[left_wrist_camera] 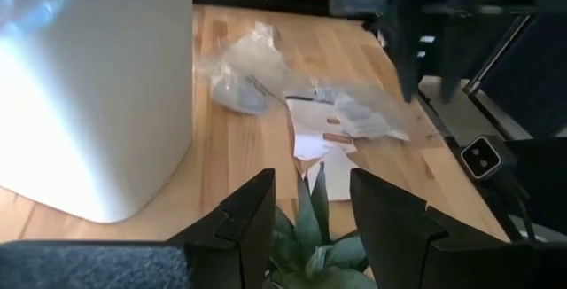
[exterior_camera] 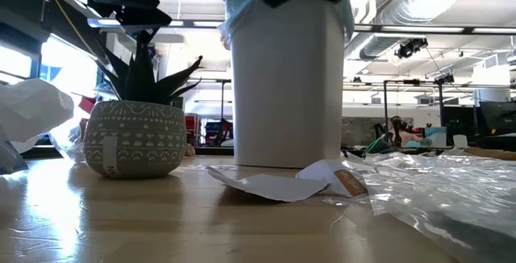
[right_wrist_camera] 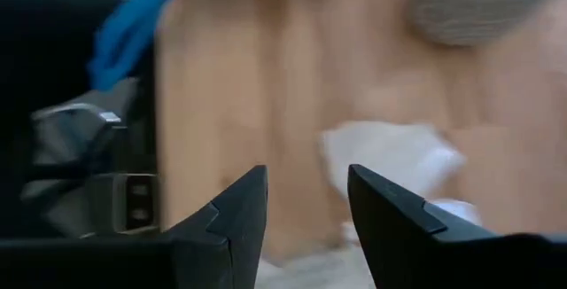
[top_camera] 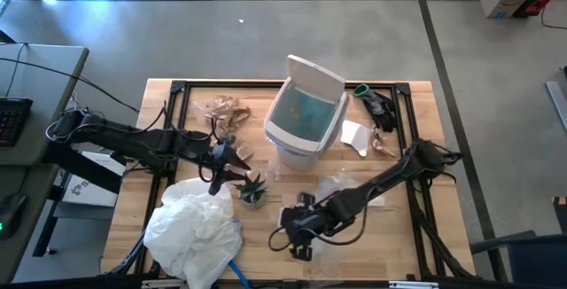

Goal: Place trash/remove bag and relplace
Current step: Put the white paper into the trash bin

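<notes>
Judging by layout: the white bin (top_camera: 306,116) stands lined with a light-blue bag (top_camera: 304,112), a filled whitish bag (top_camera: 197,227) lies at the table's near left, yet trash remains out: brown paper (top_camera: 223,109), white scraps (top_camera: 356,136), clear wrappers (top_camera: 341,185). Left gripper (top_camera: 226,163) hovers spread and empty over the potted plant (top_camera: 252,190), with the bin just beside it. Right gripper (top_camera: 297,240), spread and empty, moves above the table near the front edge, with a white scrap (right_wrist_camera: 390,158) just ahead of it.

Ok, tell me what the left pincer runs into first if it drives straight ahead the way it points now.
Most likely the small potted plant: its green leaves rise right between the open fingers of the left pincer, which hangs just above it. Beyond lie white paper scraps on the table, but depth there is hard to judge.
</notes>
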`<state>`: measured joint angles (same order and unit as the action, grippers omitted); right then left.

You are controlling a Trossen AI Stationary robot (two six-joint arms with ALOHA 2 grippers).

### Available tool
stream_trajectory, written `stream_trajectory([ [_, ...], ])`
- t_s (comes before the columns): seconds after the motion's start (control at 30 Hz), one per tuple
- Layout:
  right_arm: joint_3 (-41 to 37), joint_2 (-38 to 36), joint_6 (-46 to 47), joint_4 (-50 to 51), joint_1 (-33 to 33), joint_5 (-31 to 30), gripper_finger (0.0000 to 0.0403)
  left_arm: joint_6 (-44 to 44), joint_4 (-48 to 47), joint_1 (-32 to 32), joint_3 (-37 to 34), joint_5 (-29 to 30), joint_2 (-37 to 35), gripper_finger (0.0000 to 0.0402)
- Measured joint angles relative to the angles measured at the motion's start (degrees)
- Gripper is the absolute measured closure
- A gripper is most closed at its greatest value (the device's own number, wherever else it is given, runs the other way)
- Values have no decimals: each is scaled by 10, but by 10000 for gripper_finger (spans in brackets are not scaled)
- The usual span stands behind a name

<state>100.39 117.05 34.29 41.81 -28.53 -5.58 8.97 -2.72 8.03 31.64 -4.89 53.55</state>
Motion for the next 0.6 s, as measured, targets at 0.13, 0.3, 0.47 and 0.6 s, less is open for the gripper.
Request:
stream_trajectory([
  [0.13,0,33,7,-45,8,64,256,5,1,0,0,0,2,268],
  [0.3,0,72,7,-69,9,46,256,9,0,0,0,0,2,268],
  [0.47,0,109,3,-64,6,-23,256,16,-1,2,0,-6,2,268],
  [0.6,0,129,7,-64,-1,-54,256,26,-10,10,0,-6,2,268],
])
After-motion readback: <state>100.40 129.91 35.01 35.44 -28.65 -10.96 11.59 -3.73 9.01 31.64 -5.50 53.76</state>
